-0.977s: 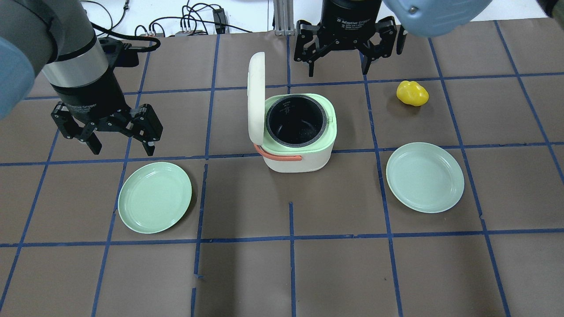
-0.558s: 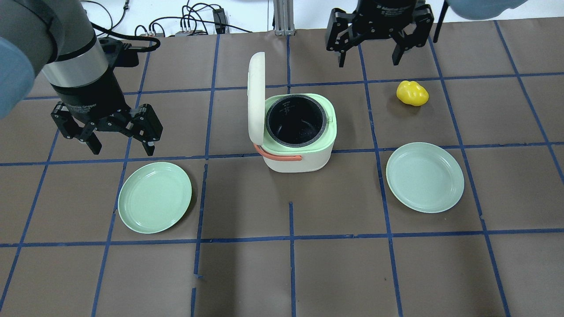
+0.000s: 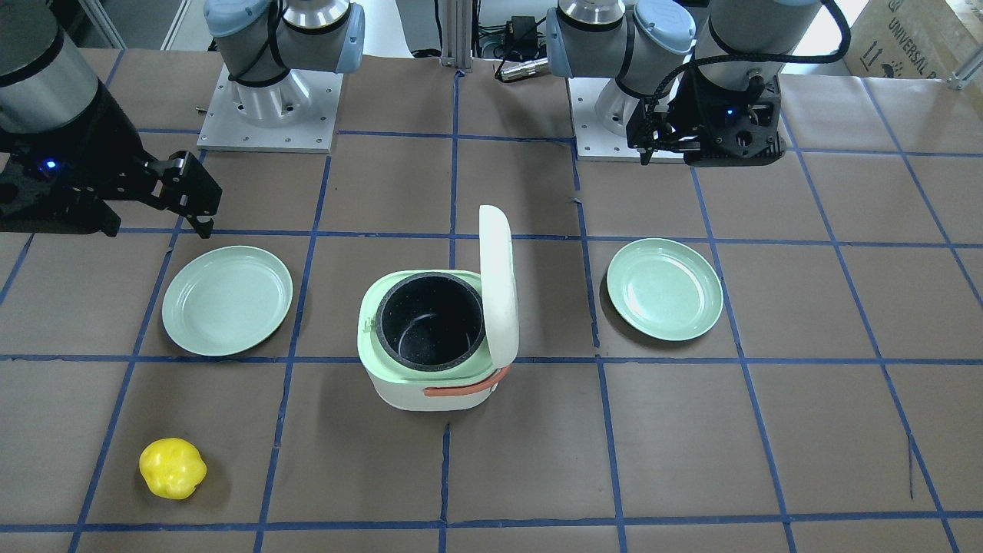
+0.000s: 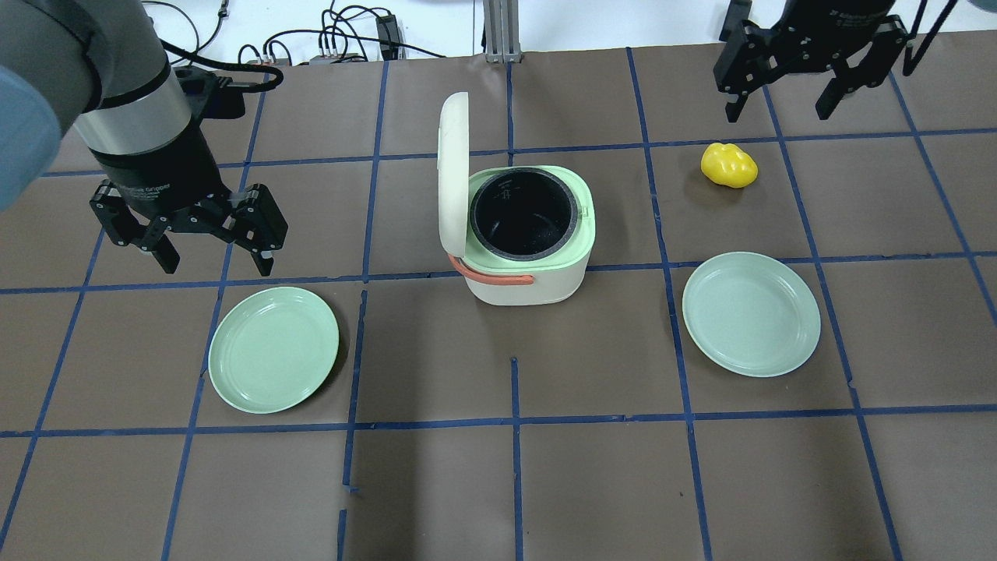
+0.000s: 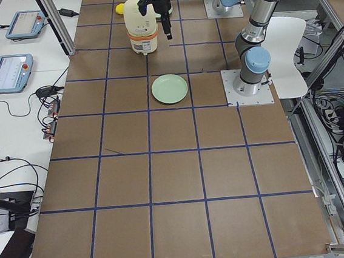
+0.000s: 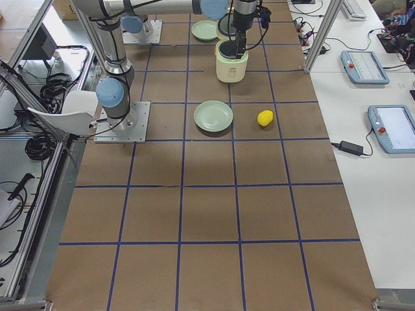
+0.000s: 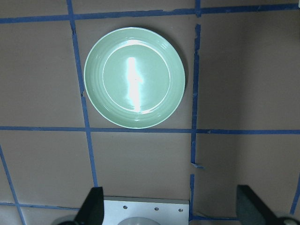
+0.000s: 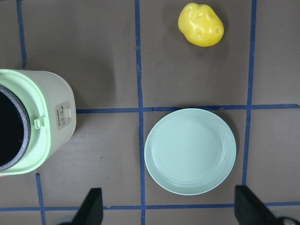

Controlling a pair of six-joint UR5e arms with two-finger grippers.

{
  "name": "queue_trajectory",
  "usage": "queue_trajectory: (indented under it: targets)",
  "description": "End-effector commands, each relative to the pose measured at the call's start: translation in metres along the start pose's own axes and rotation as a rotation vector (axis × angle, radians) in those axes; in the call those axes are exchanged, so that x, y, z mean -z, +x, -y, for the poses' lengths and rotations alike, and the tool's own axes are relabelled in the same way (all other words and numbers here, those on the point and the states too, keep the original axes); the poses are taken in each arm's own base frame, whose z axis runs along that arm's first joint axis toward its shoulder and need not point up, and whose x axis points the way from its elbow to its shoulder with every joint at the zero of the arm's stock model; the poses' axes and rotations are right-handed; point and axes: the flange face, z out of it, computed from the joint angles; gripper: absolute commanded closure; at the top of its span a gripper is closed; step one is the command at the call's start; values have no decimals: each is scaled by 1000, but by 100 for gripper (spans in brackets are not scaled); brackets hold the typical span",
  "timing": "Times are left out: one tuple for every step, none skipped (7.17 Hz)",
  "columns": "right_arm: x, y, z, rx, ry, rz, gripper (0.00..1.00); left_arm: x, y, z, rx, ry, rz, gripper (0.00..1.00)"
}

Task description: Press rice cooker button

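The cream-white rice cooker (image 4: 537,276) stands mid-table with its lid (image 4: 452,167) upright and open, black pot (image 4: 523,214) bare, orange strap at the front. It also shows in the front view (image 3: 399,388) and the right wrist view (image 8: 56,101), where a small label panel (image 8: 63,116) sits on its side wall. My right gripper (image 4: 779,115) is open and empty, high at the far right, beyond the yellow object, well clear of the cooker. My left gripper (image 4: 216,266) is open and empty, left of the cooker, above the left plate's far edge.
Two mint-green plates lie on the brown mat, one at the left (image 4: 273,348) and one at the right (image 4: 751,313). A yellow pepper-like object (image 4: 728,165) lies far right of the cooker. Cables run along the table's far edge (image 4: 335,43).
My right gripper has moved from behind the cooker to the right, past the yellow object. The left gripper and the cooker have not moved.
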Motion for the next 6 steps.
queue_trajectory:
  targets:
    - [4,5,-25,35,1,-8,0,0,0,0,0,-1,0,0]
    - [-13,3,-33,34,-22,3,0,0,0,0,-1,1,0,0]
    - [-18,1,-36,22,-29,9,0,0,0,0,0,-1,0,0]
    - [-17,1,-35,25,-28,9,0,0,0,0,0,-1,0,0]
    - [-16,-4,-35,34,-25,10,0,0,0,0,-2,-1,0,0]
    - [-18,-16,-36,57,-30,9,0,0,1,0,-3,-1,0,0]
